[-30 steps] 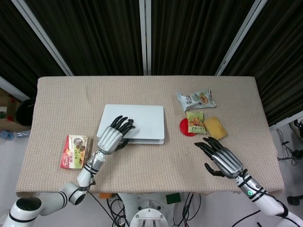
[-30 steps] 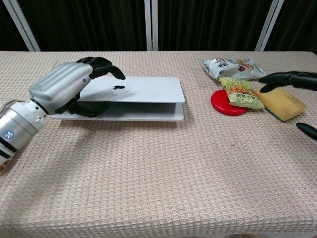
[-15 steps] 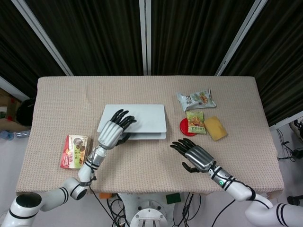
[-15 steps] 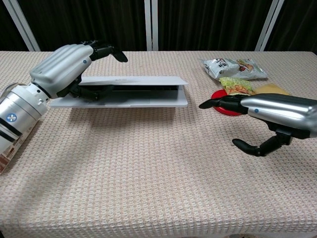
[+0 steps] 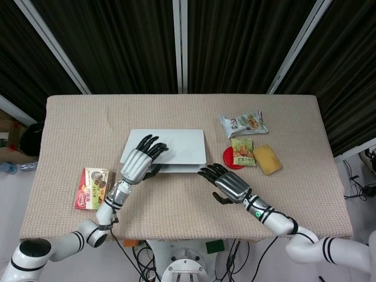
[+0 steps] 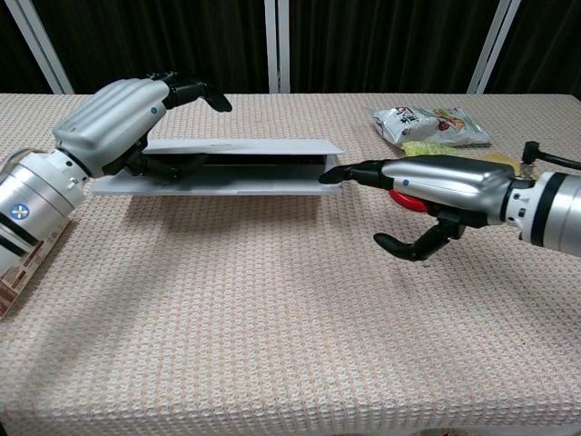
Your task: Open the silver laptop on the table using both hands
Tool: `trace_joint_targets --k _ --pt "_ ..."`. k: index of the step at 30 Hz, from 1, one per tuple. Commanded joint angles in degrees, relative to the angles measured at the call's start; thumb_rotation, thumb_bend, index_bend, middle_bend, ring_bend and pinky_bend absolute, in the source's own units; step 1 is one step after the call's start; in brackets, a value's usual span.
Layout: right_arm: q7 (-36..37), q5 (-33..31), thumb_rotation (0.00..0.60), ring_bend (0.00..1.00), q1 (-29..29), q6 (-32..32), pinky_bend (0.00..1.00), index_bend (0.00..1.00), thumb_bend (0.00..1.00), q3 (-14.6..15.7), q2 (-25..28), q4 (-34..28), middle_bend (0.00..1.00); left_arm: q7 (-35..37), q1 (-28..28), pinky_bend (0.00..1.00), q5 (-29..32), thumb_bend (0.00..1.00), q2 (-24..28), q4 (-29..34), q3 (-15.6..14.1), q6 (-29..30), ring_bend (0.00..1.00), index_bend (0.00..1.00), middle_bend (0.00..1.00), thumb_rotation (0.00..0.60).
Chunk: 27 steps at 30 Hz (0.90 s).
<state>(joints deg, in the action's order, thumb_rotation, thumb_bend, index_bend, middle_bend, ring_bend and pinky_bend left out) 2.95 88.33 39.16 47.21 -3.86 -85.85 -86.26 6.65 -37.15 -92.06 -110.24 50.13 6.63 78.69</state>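
The silver laptop [image 5: 179,145] lies left of the table's middle, its lid [image 6: 259,146] lifted a little off the base [image 6: 227,186]. My left hand [image 5: 139,162] [image 6: 107,123] props up the lid at its front left, fingers over the top and thumb under it. My right hand [image 5: 228,184] [image 6: 436,185] is stretched out flat with its fingers apart and holds nothing. Its fingertips [image 6: 332,175] reach the laptop's front right corner, level with the base edge below the lid. Whether they touch it I cannot tell.
Right of the laptop lie a silver snack bag [image 5: 242,124] [image 6: 427,123], a green packet [image 5: 242,151] on a red disc [image 5: 227,158], and a yellow sponge [image 5: 267,158]. A red snack box [image 5: 93,188] sits near the front left edge of the table.
My right hand has swept left from the front right of the table to the laptop's front right corner. My left hand has raised the lid from nearly closed to slightly open.
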Motion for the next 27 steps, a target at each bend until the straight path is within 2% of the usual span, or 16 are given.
trace_joint_targets --k 1,6,14,21,27 --pt "-0.9 -1.9 0.600 0.00 2.1 -2.1 0.00 0.00 0.53 -1.3 -2.6 2.1 0.02 0.0 0.0 0.12 0.1 0.61 0.1 0.1 0.0 0.0 0.12 0.26 0.26 0.600" --pt "-3.0 -4.4 0.600 0.00 4.6 -5.0 0.00 0.00 0.53 -2.1 -5.5 4.4 0.02 -0.1 -0.3 0.12 0.3 0.61 0.3 0.1 0.1 -0.1 0.12 0.26 0.25 0.600" --pt "-7.9 -8.9 0.600 0.00 7.2 -9.0 0.00 0.00 0.53 -2.2 -7.1 4.9 0.02 -0.3 -2.1 0.12 0.7 0.61 1.3 0.5 1.5 -0.7 0.12 0.26 0.25 0.600" --pt "-10.6 -12.3 0.600 0.00 8.3 -10.0 0.00 0.00 0.53 -2.3 -7.6 4.3 0.02 -1.1 -5.6 0.11 1.6 0.61 3.4 0.9 4.3 -3.1 0.12 0.26 0.25 0.600" --pt "-12.1 -15.0 0.600 0.00 8.9 -10.1 0.00 0.00 0.53 -2.4 -7.7 4.0 0.02 -1.5 -9.3 0.11 4.2 0.60 4.9 0.1 7.0 -7.8 0.12 0.26 0.25 0.600"
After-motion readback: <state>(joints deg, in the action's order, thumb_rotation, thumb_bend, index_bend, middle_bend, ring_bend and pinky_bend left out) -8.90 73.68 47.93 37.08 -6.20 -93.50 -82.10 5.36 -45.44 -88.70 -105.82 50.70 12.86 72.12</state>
